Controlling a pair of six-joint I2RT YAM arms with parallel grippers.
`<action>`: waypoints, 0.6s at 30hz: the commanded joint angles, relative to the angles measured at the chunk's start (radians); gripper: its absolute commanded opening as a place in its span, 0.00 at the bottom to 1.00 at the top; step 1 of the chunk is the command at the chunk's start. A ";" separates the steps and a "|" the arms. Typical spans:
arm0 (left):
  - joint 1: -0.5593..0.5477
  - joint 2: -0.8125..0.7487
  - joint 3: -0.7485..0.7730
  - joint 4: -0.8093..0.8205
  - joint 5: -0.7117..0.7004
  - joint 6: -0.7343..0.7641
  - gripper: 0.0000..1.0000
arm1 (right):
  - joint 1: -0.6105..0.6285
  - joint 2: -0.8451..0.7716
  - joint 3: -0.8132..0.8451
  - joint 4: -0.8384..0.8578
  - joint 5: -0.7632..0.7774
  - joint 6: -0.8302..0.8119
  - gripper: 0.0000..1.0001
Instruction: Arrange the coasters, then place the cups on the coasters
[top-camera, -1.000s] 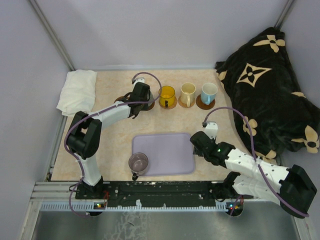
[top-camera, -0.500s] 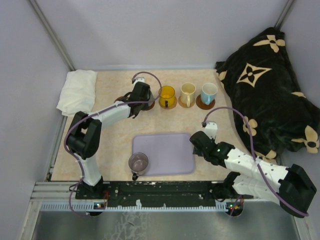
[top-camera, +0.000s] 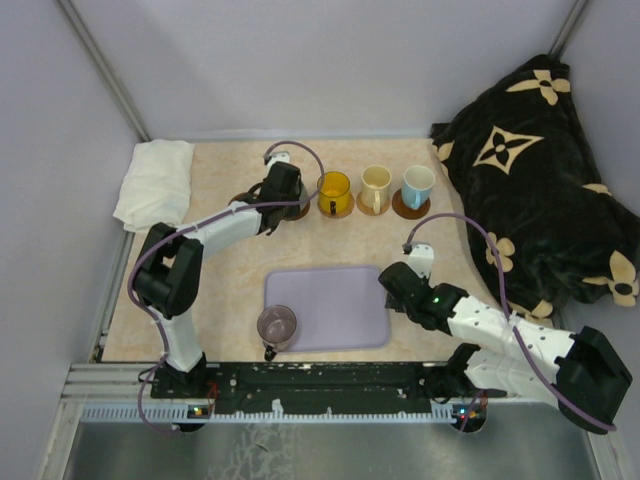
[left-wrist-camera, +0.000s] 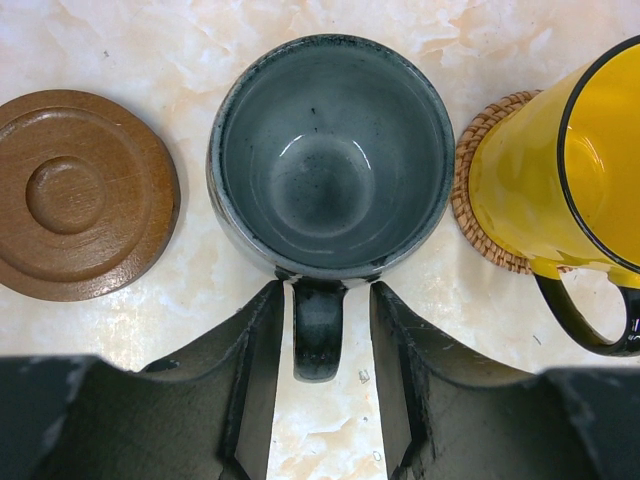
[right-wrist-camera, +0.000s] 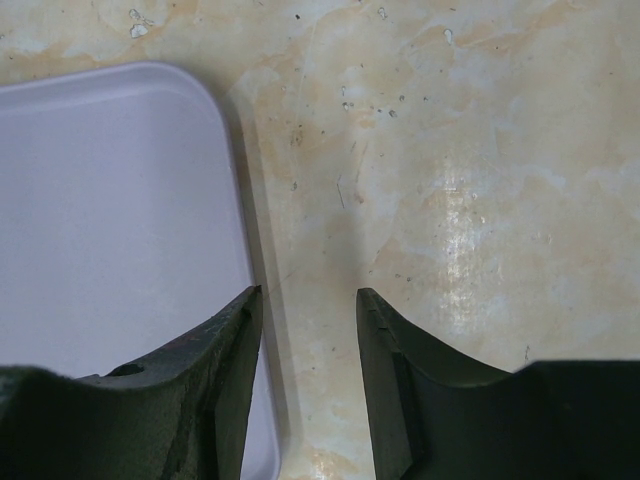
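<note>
Left gripper parted, clear astride grey-green cup handle — right gripper parted.

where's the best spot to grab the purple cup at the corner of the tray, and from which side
Take the purple cup by its handle, coming down from above on the near side. The cup stands upright at the near left corner of the tray, and its handle sticks out toward the arm bases, seemingly past the tray's edge, so the fingers could probably straddle it there.
</note>
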 joint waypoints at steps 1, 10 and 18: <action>0.002 -0.032 0.030 0.024 -0.028 -0.002 0.46 | 0.011 -0.001 0.003 0.019 0.018 0.012 0.43; 0.002 -0.074 0.007 -0.001 -0.040 -0.013 0.50 | 0.010 0.003 -0.002 0.020 0.016 0.015 0.43; 0.001 -0.124 -0.022 -0.032 -0.021 -0.026 0.52 | 0.011 -0.001 0.003 0.012 0.016 0.021 0.43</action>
